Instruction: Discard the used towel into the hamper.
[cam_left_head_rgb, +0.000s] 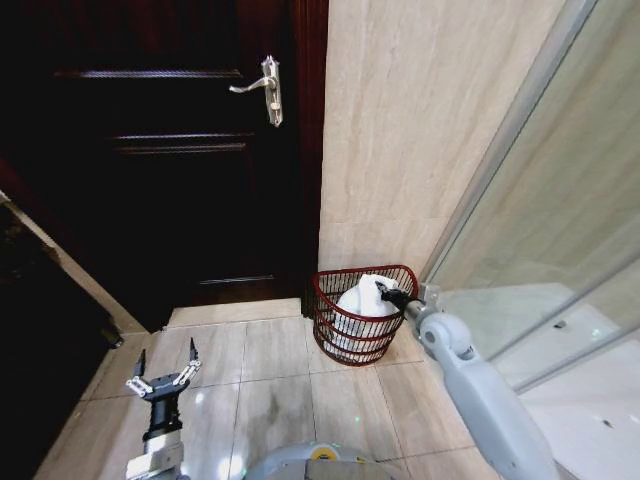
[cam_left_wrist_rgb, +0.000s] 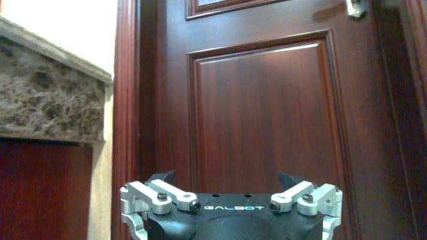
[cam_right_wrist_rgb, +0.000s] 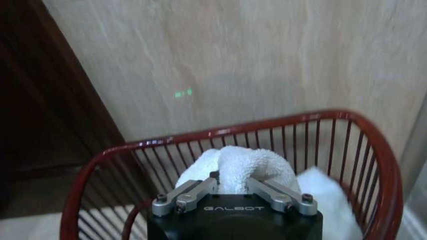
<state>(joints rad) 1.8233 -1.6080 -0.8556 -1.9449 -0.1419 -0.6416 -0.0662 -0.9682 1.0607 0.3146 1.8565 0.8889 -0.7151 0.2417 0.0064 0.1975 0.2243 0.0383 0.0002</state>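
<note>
The hamper (cam_left_head_rgb: 362, 315) stood on the floor (cam_left_head_rgb: 280, 390) against the wall (cam_left_head_rgb: 420, 130), right of the door (cam_left_head_rgb: 160, 150). The right pincer (cam_left_head_rgb: 385, 292) sat over its rim, the towel (cam_right_wrist_rgb: 243, 167) right at its fingertips, inside the hamper. The left pincer (cam_left_head_rgb: 165, 372) hung well apart, facing the door.
</note>
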